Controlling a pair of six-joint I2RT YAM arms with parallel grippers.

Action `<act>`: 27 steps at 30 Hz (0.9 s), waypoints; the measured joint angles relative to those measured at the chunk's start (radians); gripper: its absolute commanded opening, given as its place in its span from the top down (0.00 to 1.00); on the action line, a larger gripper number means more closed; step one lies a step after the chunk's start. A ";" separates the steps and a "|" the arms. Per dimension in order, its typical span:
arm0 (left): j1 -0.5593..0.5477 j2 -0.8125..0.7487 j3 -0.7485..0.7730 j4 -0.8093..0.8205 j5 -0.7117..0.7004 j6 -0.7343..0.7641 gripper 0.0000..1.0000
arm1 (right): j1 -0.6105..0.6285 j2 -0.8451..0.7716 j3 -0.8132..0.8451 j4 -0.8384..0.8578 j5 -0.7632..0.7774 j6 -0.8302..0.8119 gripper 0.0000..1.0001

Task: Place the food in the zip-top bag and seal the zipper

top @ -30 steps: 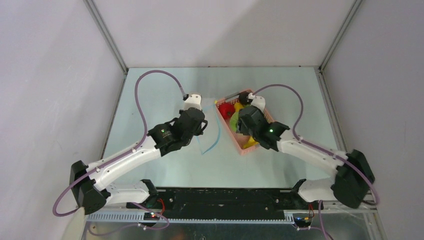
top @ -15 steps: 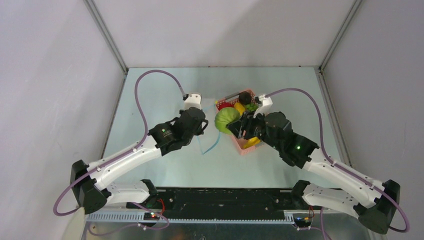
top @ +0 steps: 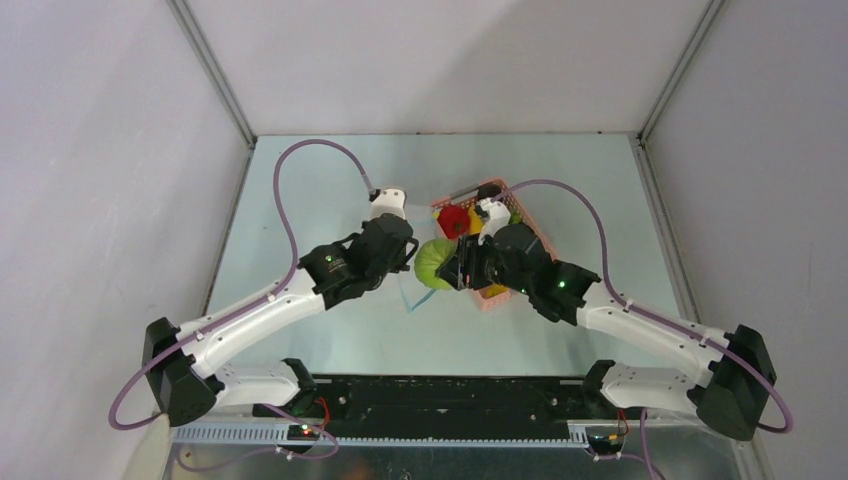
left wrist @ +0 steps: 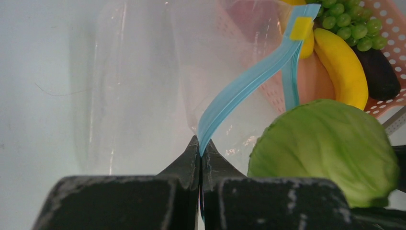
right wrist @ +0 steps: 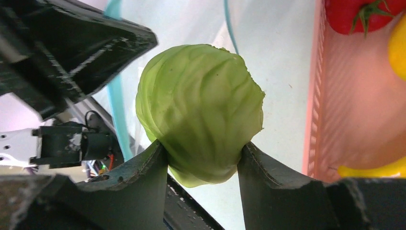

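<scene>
My left gripper (left wrist: 200,143) is shut on the light blue zipper (left wrist: 249,79) of the clear zip-top bag (left wrist: 139,96) and holds that edge up off the table. It sits left of the basket in the top view (top: 404,257). My right gripper (right wrist: 203,149) is shut on the pale green cabbage (right wrist: 201,105). It holds the cabbage (top: 433,263) in the air just right of the left gripper, next to the bag's mouth. The cabbage also shows in the left wrist view (left wrist: 325,148). A red fruit (top: 453,221), a banana (left wrist: 342,64), green grapes (left wrist: 344,21) and a dark piece (left wrist: 380,74) lie in the basket.
The pink plastic basket (top: 497,293) stands right of the bag at mid table, partly under my right arm. A yellow slider tab (left wrist: 301,28) sits on the far end of the zipper. Grey walls close in the table on three sides.
My right gripper lifted the cabbage out of the basket and carried it left, up beside the left gripper. The left gripper has stayed shut on the zipper, hardly moving.
</scene>
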 measured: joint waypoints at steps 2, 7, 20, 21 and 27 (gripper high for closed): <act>0.000 0.000 0.000 0.001 0.010 0.000 1.00 | 0.000 0.014 0.000 -0.012 0.010 0.007 0.66; 0.000 0.000 0.000 0.003 0.048 0.000 1.00 | 0.007 0.071 0.009 -0.018 0.015 0.023 0.65; 0.022 -0.003 0.000 -0.010 0.105 -0.002 1.00 | 0.021 0.272 0.204 -0.112 0.079 0.180 0.47; 0.021 -0.007 0.000 -0.011 0.112 -0.002 1.00 | 0.019 0.274 0.204 -0.114 0.087 0.198 0.45; 0.009 -0.029 0.045 -0.045 0.174 -0.026 1.00 | 0.012 0.274 0.212 -0.115 0.158 0.254 0.34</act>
